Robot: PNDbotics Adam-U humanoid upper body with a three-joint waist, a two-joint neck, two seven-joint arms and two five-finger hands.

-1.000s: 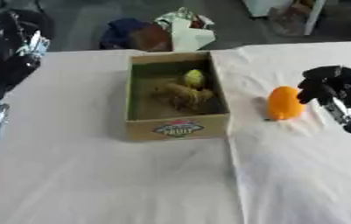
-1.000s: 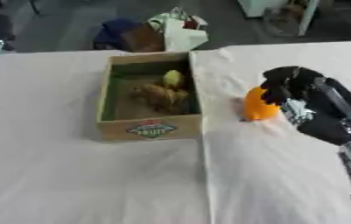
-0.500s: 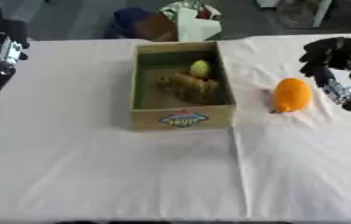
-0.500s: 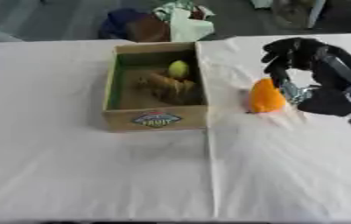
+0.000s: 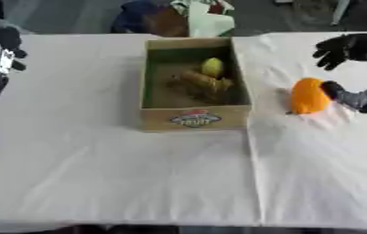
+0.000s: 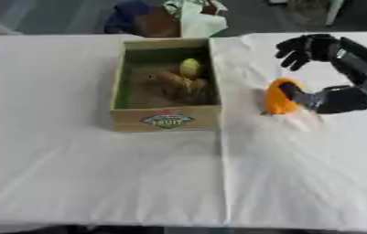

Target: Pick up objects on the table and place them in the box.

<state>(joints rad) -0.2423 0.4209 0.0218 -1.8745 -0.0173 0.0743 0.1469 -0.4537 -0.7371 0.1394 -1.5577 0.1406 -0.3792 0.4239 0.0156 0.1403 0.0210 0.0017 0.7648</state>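
Right hand (image 6: pixel 330 68) at right of frame, spread wide: thumb against the right side of the orange object (image 6: pixel 279 96), fingers fanned above and apart from it. Nothing is enclosed yet. You have one contact point, not a grasp.

Orange object sits on the white cloth (image 6: pixel 178 183), right of centre, just beside the cardboard box (image 6: pixel 166 119) but not touching it. Box centre-frame, already holding a yellow-green fruit (image 6: pixel 189 67) and something brownish (image 6: pixel 178 85) I can't make out.

Left hand (image 5: pixel 0 50) at the upper left edge, well clear of the work; can't tell how its fingers stand.

Risks from here:
- Object looks rounded. With only the thumb on it, any sideways push likely rolls it left toward the box wall, or away from you.
- If you bring the fingers down off-centre, it may squirt out rather than seat in the palm.
- The cloth shows wrinkles and a seam; dragging the object may bunch it.
- On transfer, mind the box's near-side wall. A low carry could clip the rim and shift the box.
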